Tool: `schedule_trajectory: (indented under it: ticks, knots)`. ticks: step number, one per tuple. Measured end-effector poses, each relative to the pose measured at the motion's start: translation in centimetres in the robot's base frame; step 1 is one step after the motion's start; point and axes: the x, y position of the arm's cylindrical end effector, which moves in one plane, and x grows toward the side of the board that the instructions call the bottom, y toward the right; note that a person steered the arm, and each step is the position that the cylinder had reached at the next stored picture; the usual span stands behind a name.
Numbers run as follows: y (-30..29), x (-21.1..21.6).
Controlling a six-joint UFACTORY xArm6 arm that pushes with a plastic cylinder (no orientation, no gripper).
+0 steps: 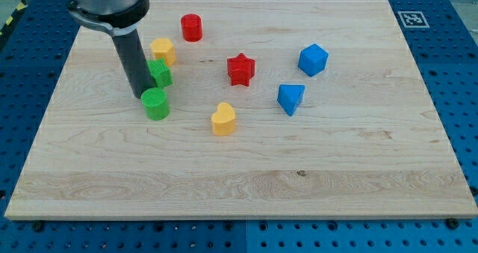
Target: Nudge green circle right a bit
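Tip parked at green circle's upper left

My tip (139, 95) is seen touching the green circle (156, 104), which sits left of centre (no jaws, just a bare rod), so it lies rightward

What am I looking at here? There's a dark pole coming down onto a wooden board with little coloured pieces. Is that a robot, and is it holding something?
Yes, it is a robot arm, seen by a single camera looking down at the board from one side. The arm has no grasping tool; it ends in a straight dark rod, and my tip slides along the wooden board to push blocks. It holds nothing.

On the board lie small blocks: a green circle just right of and below my tip, very close to it, another green block partly hidden behind the rod, a yellow block above that, a red cylinder toward the view's top, a red star in the middle, a yellow heart, and two blue blocks, one cube-like and one wedge-like, on the view's right.
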Motion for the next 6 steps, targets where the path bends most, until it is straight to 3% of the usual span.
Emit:
schedule_trajectory:
  ticks: [2,3,4,6]
  knots:
    - [-4.2,5.8]
    - [-4.7,6.7]
    - [-4.4,6.4]
    - [1.7,5.6]
